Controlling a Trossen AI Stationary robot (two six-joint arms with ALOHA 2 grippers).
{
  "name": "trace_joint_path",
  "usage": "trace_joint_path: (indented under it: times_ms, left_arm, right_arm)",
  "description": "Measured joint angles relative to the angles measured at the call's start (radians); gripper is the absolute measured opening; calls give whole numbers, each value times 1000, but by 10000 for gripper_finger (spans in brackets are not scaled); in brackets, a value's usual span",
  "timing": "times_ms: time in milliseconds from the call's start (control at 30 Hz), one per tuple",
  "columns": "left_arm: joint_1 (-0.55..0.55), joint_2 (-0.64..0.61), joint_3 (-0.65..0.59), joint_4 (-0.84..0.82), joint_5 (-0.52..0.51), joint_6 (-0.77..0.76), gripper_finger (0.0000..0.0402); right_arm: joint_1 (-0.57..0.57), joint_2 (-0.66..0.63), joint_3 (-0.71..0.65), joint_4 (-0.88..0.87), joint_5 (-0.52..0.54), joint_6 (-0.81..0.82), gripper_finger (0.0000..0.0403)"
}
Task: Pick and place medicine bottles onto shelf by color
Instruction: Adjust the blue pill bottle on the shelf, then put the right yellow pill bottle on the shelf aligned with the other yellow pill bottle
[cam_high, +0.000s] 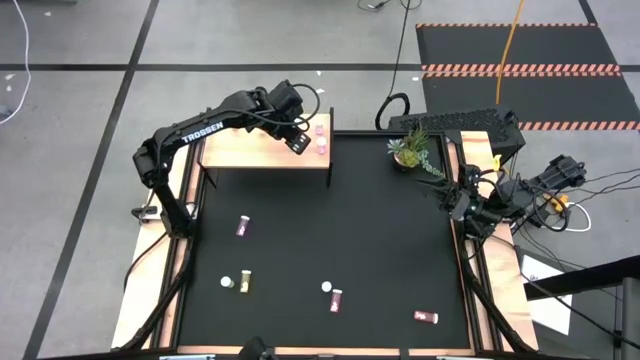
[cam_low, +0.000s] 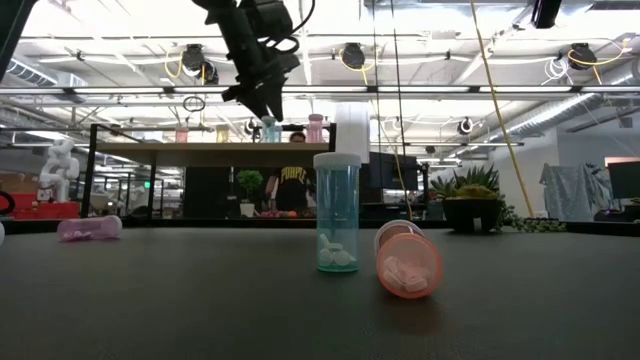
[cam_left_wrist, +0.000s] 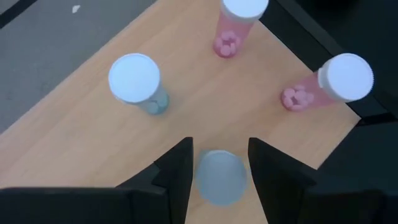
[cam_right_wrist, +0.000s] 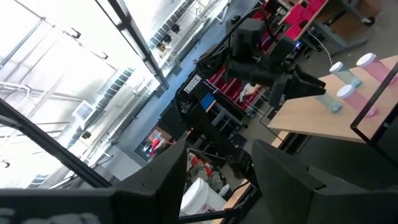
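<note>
Black matting covers the table (cam_high: 380, 230), where several medicine bottles (cam_high: 242, 226) are scattered lying down. On the shelf (cam_high: 250, 150) at the far left corner, one teal bottle (cam_left_wrist: 138, 83) and two pink bottles (cam_left_wrist: 333, 83) are stood upright. Above it the left gripper (cam_left_wrist: 219, 163) is reached out, its jaws parted around a white-capped bottle (cam_left_wrist: 220, 177). At the right edge, by a potted plant (cam_high: 412, 150), the right gripper (cam_high: 458, 205) is parked, jaws apart.

On the pale wooden shelf on black legs (cam_high: 265, 152) at the table's far left, the left gripper (cam_left_wrist: 219, 163) hangs with a white-capped teal bottle (cam_left_wrist: 220, 177) between its fingers. A second teal bottle (cam_left_wrist: 138, 83) and two pink bottles (cam_left_wrist: 235, 26) stand just beyond. The small potted green plant (cam_high: 412, 152) sits to the shelf's right.
</note>
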Motion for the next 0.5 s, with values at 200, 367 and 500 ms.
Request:
trace_joint_path:
  times_ms: [200,367,500]
  left_arm:
    - [2,0,0,15,-24,12,154]
    - [1,0,0,45,-24,58,155]
    - [1,0,0,52,-23,60,155]
  right_arm:
    - [0,-30,0,-2,1,-16,176]
    - [0,-60,0,-27,2,-18,176]
    - [0,-66,0,-57,2,-13,176]
